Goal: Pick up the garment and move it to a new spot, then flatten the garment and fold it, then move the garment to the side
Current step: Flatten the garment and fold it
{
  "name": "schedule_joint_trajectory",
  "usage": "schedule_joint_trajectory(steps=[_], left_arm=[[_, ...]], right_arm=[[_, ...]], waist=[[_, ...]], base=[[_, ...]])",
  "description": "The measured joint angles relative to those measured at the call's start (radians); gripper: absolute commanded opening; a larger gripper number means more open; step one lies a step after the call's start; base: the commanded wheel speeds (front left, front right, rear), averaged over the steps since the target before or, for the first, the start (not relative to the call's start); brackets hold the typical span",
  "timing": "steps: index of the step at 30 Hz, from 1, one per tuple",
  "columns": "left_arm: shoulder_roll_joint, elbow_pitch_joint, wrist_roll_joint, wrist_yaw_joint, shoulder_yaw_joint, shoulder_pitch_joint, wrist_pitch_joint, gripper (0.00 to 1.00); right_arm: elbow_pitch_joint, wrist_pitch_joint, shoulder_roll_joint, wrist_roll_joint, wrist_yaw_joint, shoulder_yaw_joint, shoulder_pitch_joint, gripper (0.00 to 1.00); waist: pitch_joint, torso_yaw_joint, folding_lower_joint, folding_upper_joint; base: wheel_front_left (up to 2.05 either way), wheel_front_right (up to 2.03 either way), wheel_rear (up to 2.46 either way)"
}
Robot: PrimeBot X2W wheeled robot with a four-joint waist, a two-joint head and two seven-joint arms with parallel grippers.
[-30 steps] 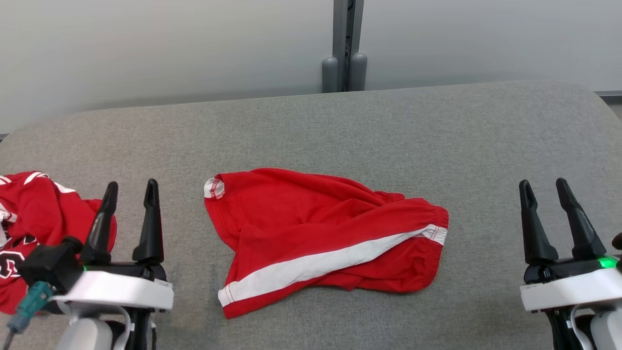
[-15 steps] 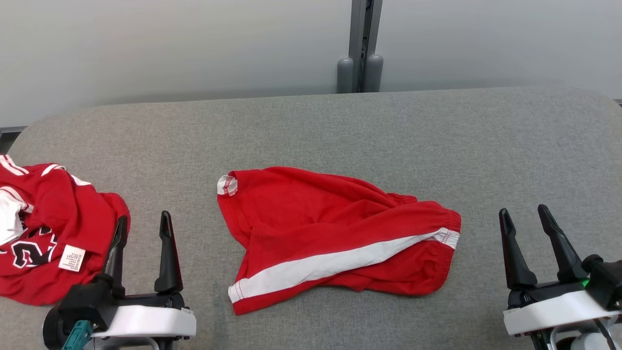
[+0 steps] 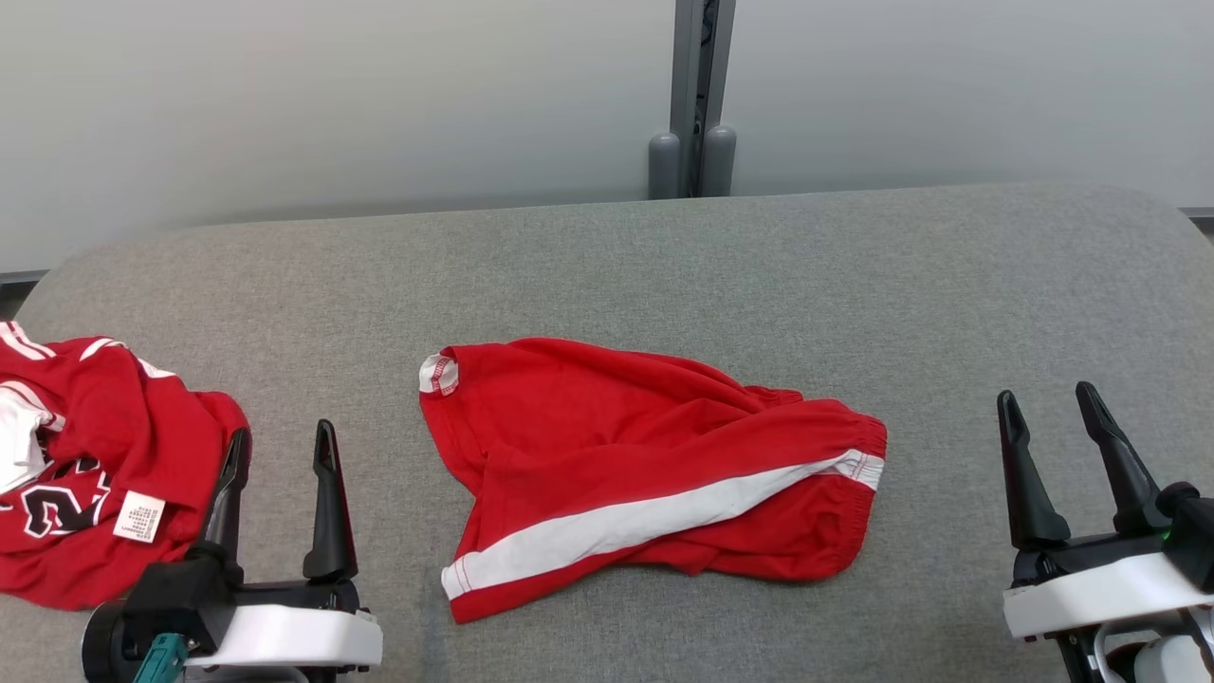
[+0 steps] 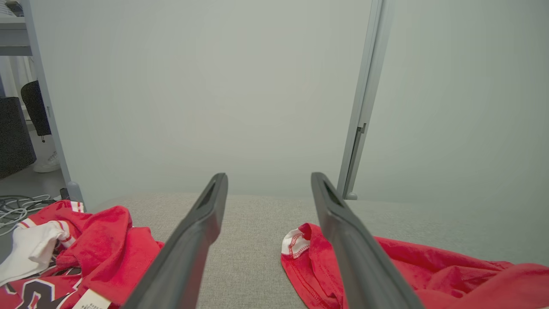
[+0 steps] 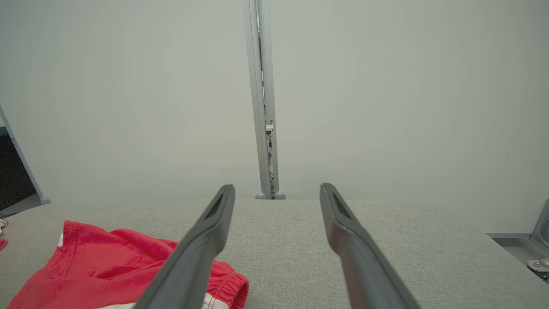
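Fingers (image 3: 327,503) of the left gripper (image 3: 283,432) stand apart with nothing between them, low at the near left of the head view. The right gripper (image 3: 1044,392) at the near right is spread just as wide and also empty. Between them, well apart from both, the shorts (image 3: 645,465) lie crumpled on the grey table (image 3: 854,285), near its middle. They are red, with a white stripe (image 3: 645,517) along the side. Their long axis runs left to right. The gathered waistband (image 3: 868,455) is at the right end and a white-edged hem (image 3: 439,373) at the far left corner. The stripe slants from the near left up to the waistband. A red jersey (image 3: 142,446) is bunched at the table's left edge, just beside the left gripper. It shows part of a black-and-white numeral, seemingly a 2, and a white tag (image 3: 142,517) whose print is too small to read.

From the left wrist, the left gripper (image 4: 269,176) points toward the far wall. The shorts (image 4: 386,266) are to its right, hem (image 4: 295,242) nearest, and the jersey (image 4: 107,240) is to its left.

From the right wrist, the right gripper (image 5: 277,186) faces a grey post (image 5: 261,107). The shorts (image 5: 107,262) lie to its left with the waistband (image 5: 233,285) toward it.
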Motion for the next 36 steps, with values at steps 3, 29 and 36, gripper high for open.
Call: schedule_joint_trajectory(steps=[3,29,36], left_arm=[[-0.004,0.002,0.005,-0.006,0.002,0.005,0.0,1.0],[-0.009,0.024,0.004,-0.015,-0.005,0.016,0.0,1.0],[-0.009,0.024,-0.001,-0.011,-0.008,0.015,0.0,1.0]], right_arm=[[0.0,0.0,0.001,-0.003,0.0,0.008,0.002,1.0],[0.021,0.0,-0.01,0.007,0.0,0.018,0.009,1.0],[0.026,0.0,-0.011,0.017,0.0,0.014,0.009,1.0]], waist=[[-0.005,-0.002,0.0,0.0],[-0.014,0.002,0.0,0.0],[-0.009,0.004,0.0,0.0]], base=[[0.0,0.0,0.0],[0.0,0.0,0.0],[0.0,0.0,0.0]])
